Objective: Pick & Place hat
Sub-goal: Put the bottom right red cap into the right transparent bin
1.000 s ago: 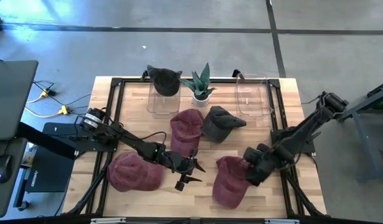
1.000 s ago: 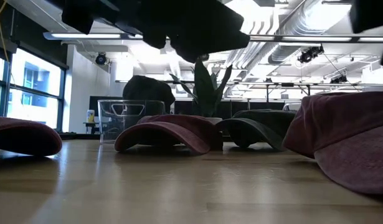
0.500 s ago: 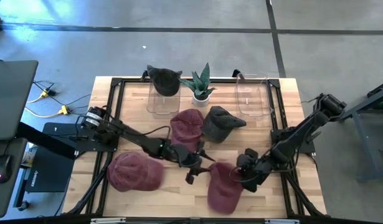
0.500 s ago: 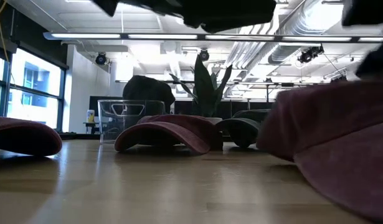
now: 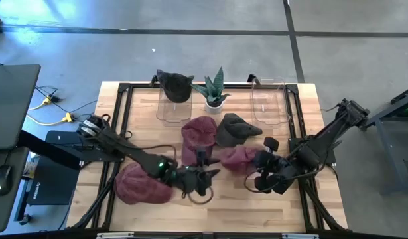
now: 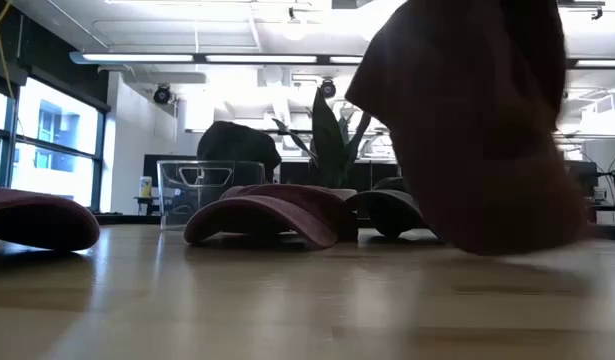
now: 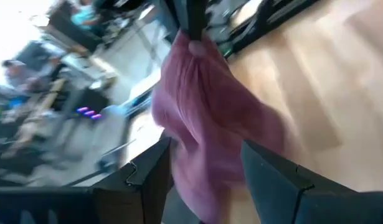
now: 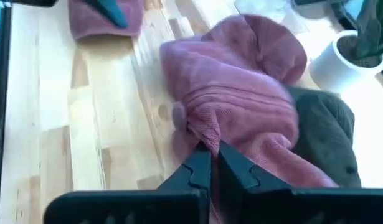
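Hat [image 5: 238, 158], the maroon one, is pinched at its fabric by the right gripper [image 8: 210, 163], whose fingers are pressed together on a fold; it hangs off the table, as the low view shows it dangling clear of the wood [image 6: 287, 300]; so the pick looks done and the placing is left. Just beside it, the left gripper [image 5: 202, 178] waits with its fingers apart, holding nothing. Farther from the right gripper lie a grey cap [image 5: 235, 130] and another maroon cap [image 5: 198, 131]; a third maroon cap [image 5: 140, 182] sits behind the left arm. Beyond these stand a plant [image 5: 213, 89], a clear bin [image 5: 270, 101] with nothing visible in it, and a second clear bin with a dark cap [image 5: 174, 85] in it; a bin seems the likely goal.
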You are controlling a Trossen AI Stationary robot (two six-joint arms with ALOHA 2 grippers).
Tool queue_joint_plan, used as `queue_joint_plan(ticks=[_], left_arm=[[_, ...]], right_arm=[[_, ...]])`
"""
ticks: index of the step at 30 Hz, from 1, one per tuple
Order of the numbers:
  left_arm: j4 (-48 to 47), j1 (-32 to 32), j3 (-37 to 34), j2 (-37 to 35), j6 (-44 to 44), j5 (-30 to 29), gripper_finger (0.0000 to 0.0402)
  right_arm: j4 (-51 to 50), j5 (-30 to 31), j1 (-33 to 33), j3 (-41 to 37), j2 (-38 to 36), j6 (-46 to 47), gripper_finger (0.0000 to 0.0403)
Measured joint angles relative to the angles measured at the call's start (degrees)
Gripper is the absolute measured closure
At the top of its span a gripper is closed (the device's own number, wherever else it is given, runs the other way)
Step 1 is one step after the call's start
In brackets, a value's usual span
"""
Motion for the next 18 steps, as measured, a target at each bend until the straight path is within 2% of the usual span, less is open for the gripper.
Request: queue_joint_plan(ticks=[2, 4, 7, 11, 14, 18], left_arm=[[-0.7, -1.7, -0.3, -0.6, 0.4, -3.3, 0.0215], [-0.6, -2.8, -0.8, -0.8, 0.0, -2.8, 0.0215], [-0.5, -4.0, -1.8, -0.7, -1.0, 3.8, 0.0215], [4.0, -4.0, -4.1, 1.6, -2.6, 16.9, 0.0215], [8.6, -3.9, -5.5, 4.2, -2.5, 21.5, 0.0215], [11.9, -2.7, -5.5, 7.5, -2.6, 24.4, 0.0215]], right_arm=[[1.8, -0.9, 0.1, -0.9, 0.8, -0.6, 0.0398], [5.2, -3.2, 0.2, -3.2, 2.8, -0.5, 0.0395], [13.6, -8.0, 1.3, -7.6, 7.1, -0.8, 0.0397], [27.5, -14.0, 2.9, -13.0, 13.3, 0.5, 0.0397], [32.5, -17.5, 3.5, -14.6, 17.0, 2.5, 0.039], [33.6, -22.0, 3.7, -15.4, 20.0, 4.1, 0.0385]])
